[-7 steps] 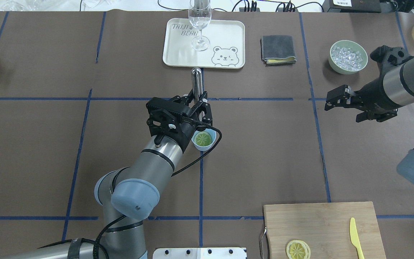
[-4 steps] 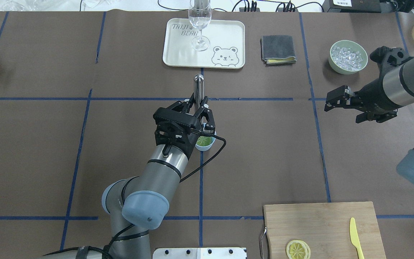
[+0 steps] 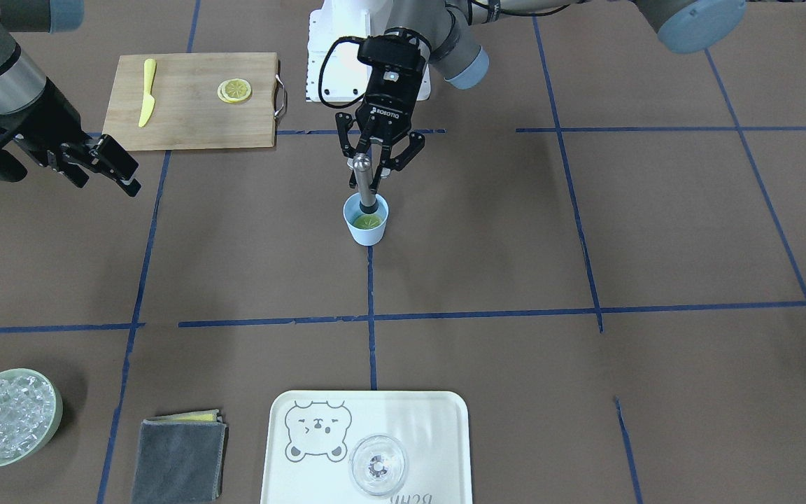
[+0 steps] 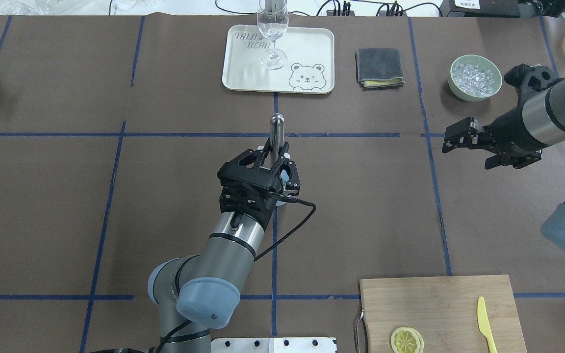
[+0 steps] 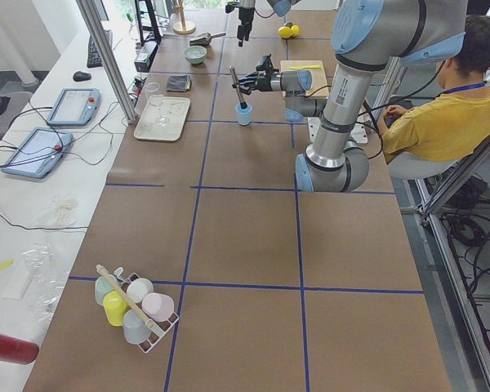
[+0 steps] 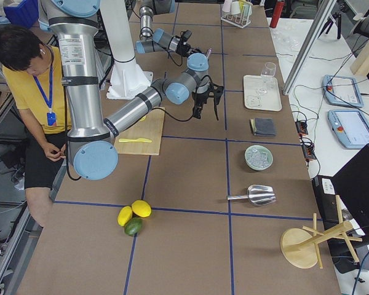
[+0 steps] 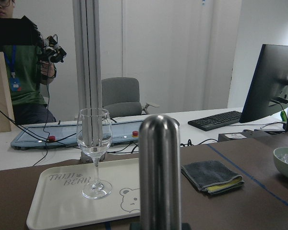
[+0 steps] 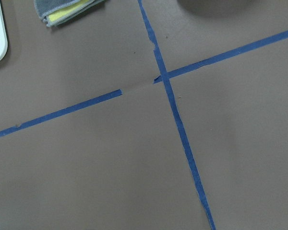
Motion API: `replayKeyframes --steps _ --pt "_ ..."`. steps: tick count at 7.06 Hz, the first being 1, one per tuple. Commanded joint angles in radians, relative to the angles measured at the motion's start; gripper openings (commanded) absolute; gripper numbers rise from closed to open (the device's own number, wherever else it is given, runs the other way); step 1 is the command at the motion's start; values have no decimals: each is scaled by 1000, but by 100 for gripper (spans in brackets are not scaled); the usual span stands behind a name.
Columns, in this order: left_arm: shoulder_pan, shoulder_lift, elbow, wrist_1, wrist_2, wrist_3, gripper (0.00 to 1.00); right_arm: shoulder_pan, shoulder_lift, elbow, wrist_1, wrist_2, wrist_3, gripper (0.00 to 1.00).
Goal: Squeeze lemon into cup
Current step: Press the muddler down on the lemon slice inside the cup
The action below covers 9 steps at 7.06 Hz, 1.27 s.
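Observation:
The light-blue cup (image 3: 366,229) stands at the table's middle with the greenish-yellow lemon piece (image 3: 368,222) lying in it, cut face up. My left gripper (image 3: 373,168) is shut on a steel muddler rod (image 3: 363,183) that stands nearly upright with its lower end inside the cup, on or just above the lemon. In the overhead view my left gripper (image 4: 276,156) covers the cup; the rod's top (image 4: 277,126) sticks out beyond it. The rod stands in the middle of the left wrist view (image 7: 159,172). My right gripper (image 4: 451,139) is open and empty, above the table at the right.
A cutting board (image 4: 439,309) near the robot holds a lemon slice (image 4: 406,340) and a yellow knife (image 4: 484,321). A tray (image 4: 307,49) with a clear glass (image 4: 272,34), a folded grey cloth (image 4: 379,67) and a green bowl of ice (image 4: 475,77) stand at the far side.
My left gripper has moved right and toward the robot with the rod, coming over the cup and hiding it and the lemon in the overhead view. The right arm has barely moved.

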Motion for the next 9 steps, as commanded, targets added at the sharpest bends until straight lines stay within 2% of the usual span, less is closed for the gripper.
replayKeyframes --steps 1,4,9 --pt "3 -24 52 -21 1 -2 0 1 -2 1 0 0 0 100" --pt "4 -18 117 -55 12 -7 0 -1 -2 0 0 0 0 100" --pt "20 -12 126 -54 12 -7 0 -1 0 1 0 0 5 100"
